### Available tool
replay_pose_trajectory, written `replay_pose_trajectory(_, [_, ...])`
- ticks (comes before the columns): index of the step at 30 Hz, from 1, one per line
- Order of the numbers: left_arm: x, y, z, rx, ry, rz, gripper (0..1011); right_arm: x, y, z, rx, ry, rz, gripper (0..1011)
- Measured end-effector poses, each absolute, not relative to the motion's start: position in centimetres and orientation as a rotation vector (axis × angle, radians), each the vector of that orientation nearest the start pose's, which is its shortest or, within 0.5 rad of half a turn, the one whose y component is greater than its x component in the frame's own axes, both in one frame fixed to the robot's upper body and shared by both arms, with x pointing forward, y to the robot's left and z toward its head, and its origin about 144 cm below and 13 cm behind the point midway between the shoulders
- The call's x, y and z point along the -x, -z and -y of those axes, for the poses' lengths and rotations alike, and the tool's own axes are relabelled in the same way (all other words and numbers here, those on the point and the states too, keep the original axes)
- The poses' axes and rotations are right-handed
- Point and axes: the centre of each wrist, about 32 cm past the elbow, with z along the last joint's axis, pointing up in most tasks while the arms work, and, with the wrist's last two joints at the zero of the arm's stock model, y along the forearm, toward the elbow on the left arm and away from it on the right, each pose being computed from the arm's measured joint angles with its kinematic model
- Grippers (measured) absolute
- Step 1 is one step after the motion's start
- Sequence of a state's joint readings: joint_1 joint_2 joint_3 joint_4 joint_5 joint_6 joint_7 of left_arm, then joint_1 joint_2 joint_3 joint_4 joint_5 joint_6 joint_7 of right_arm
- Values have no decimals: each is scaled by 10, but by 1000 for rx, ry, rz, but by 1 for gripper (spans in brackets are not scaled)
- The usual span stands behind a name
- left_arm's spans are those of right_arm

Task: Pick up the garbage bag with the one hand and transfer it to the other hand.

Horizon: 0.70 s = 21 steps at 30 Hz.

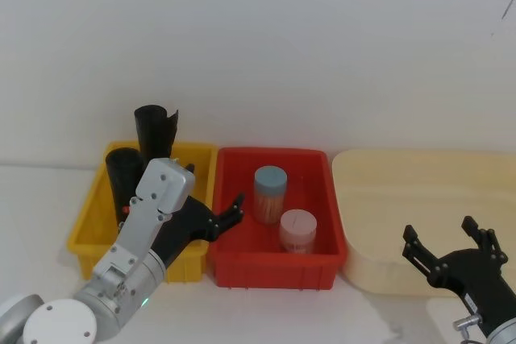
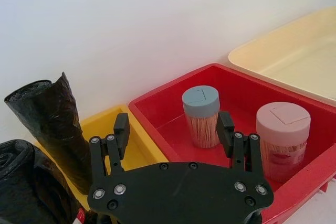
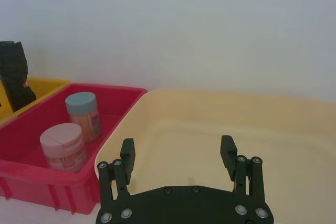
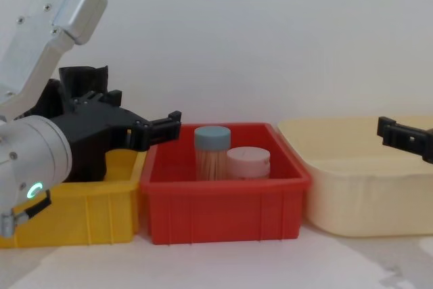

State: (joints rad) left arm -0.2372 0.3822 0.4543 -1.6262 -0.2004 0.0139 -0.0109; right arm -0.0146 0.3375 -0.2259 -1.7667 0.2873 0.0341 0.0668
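Note:
Two black rolls stand in the yellow bin [image 1: 85,227]. The nearer roll, the garbage bag [image 1: 121,171], shows a bit of red label low on its side and sits at the corner of the left wrist view [image 2: 21,182]. A taller plain roll [image 1: 155,130] stands behind it [image 2: 50,119]. My left gripper [image 1: 216,188], on the green-lit wrist, hangs open and empty just right of the rolls, over the wall between the yellow and red bins [image 2: 173,129] [image 4: 145,126]. My right gripper [image 1: 443,235] is open and empty at the cream tub's near edge [image 3: 177,148].
The red bin [image 1: 234,259] in the middle holds a blue-lidded jar [image 1: 270,191] and a pink-lidded jar [image 1: 297,230]. A cream tub [image 1: 379,271] stands at the right. A white wall rises close behind the bins.

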Motion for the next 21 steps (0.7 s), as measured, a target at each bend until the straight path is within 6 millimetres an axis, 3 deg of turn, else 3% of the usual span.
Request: replay_pose_trajectory(21, [-492, -1204, -198, -61, -1124, 268, 1000, -443, -1189, 237, -26, 1229, 75, 1001])
